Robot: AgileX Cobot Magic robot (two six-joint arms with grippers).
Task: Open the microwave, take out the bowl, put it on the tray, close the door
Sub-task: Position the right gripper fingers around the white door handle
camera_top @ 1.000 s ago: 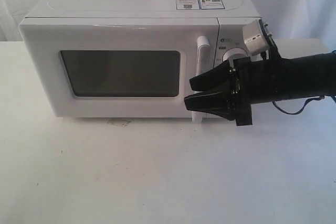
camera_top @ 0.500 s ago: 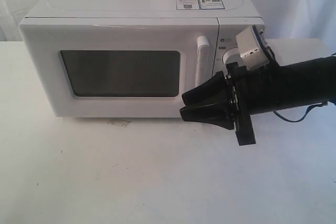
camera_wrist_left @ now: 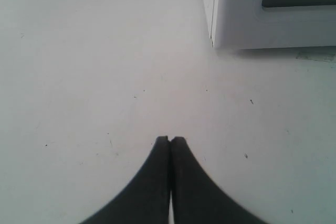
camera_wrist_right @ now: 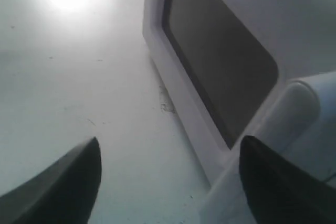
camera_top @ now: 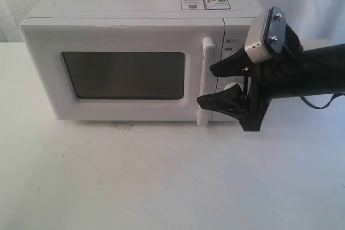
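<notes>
Exterior view: my right pincer [camera_top: 207, 86] spread wide, gripping nothing, fingertips [camera_top: 218, 68] just in front of white bar handle [camera_top: 207, 49] on door [camera_top: 124, 39]. Microwave [camera_top: 135, 6] stands directly ahead of pincer on white table [camera_top: 161, 181], door closed.

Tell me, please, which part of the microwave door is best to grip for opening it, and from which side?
Grip the vertical white bar handle near its middle, coming from the front with one jaw on each side of the bar. It stands out from the door at its right edge, so the jaws can probably close around it. The open right gripper is close by.
</notes>
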